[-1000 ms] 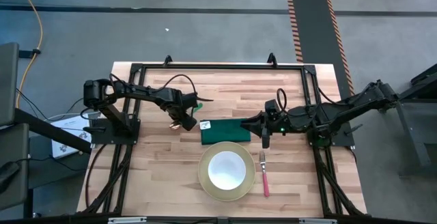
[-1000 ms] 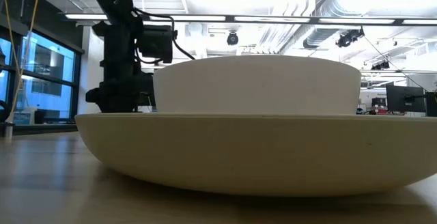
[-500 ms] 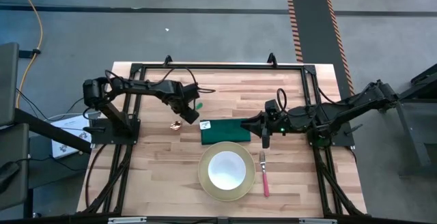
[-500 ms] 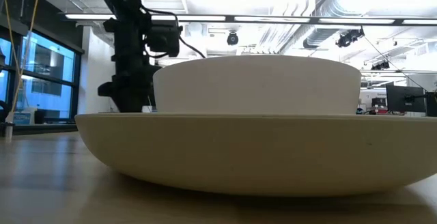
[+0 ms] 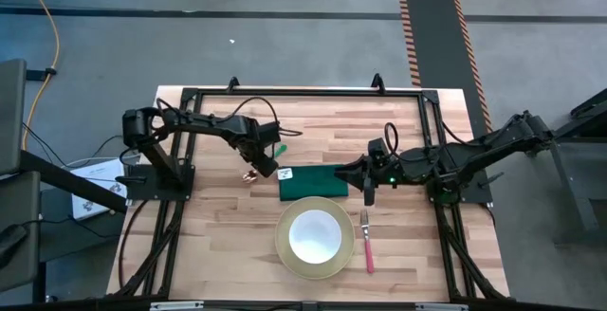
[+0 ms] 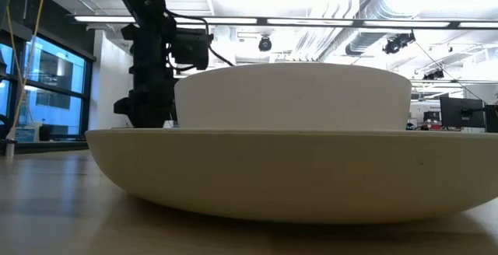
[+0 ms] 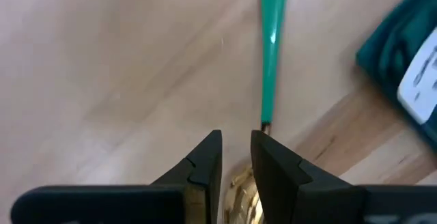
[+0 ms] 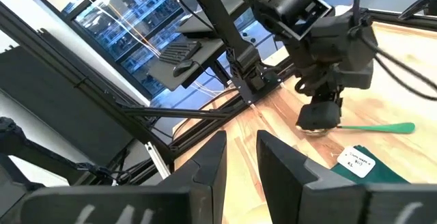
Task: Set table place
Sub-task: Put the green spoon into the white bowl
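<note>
The gold spoon with its green handle (image 5: 277, 148) lies left of the dark green napkin (image 5: 313, 184). My left gripper (image 5: 254, 169) points down over the spoon's gold end and is slightly open. Nearer the front, the white bowl (image 5: 315, 235) sits in the pale yellow plate (image 5: 283, 254), with the pink-handled fork (image 5: 367, 245) flat on the wood to its right. My right gripper (image 5: 368, 195) hangs raised over the napkin's right end, slightly open, with nothing between its fingers (image 8: 212, 159). My left gripper has its two fingers slightly apart at the spoon's gold bowl end (image 7: 240, 191), just behind the neck where the green handle (image 7: 272, 46) begins. The fingers come from above, pointing down. The handle reaches out level toward the far edge; whether it touches the wood, I cannot tell.
A black metal frame (image 5: 303, 91) runs around the working area of the wooden table (image 5: 218, 235). The napkin carries a white tag (image 8: 355, 160) at its left end. In the low view the plate (image 6: 272, 169) and bowl (image 6: 296, 96) fill the front.
My left gripper has edged a little toward the table's right, closer to the napkin, still pointing down and keeping the same finger gap. The spoon has shifted slightly with it. My right arm has kept still.
</note>
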`<move>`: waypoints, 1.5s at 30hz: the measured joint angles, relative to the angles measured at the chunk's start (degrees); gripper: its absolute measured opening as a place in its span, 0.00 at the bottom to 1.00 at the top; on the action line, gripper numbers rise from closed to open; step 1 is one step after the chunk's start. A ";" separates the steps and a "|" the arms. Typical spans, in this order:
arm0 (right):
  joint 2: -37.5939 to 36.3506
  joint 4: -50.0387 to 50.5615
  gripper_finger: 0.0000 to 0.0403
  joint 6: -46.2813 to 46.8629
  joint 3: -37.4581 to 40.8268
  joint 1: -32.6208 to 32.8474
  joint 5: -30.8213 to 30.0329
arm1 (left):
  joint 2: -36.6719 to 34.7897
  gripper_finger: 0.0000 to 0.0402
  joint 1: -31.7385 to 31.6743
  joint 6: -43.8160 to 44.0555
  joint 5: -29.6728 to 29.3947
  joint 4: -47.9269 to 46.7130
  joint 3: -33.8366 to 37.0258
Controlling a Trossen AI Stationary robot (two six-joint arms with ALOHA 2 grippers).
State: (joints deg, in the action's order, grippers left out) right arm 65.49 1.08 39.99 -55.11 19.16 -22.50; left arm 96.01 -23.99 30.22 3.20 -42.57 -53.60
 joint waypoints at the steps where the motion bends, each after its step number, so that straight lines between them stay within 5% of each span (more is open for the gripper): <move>1: 0.00 0.00 0.18 0.00 0.00 0.02 0.00 | 0.00 0.17 -0.02 0.00 0.00 0.13 -0.33; 45: 0.00 0.46 0.18 -1.66 0.00 -0.05 -0.04 | 4.61 0.17 0.76 0.55 -1.23 -0.91 -3.04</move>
State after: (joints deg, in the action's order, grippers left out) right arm 65.49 1.54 38.33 -55.11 19.11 -22.54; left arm 100.62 -23.22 30.77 1.97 -43.47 -56.64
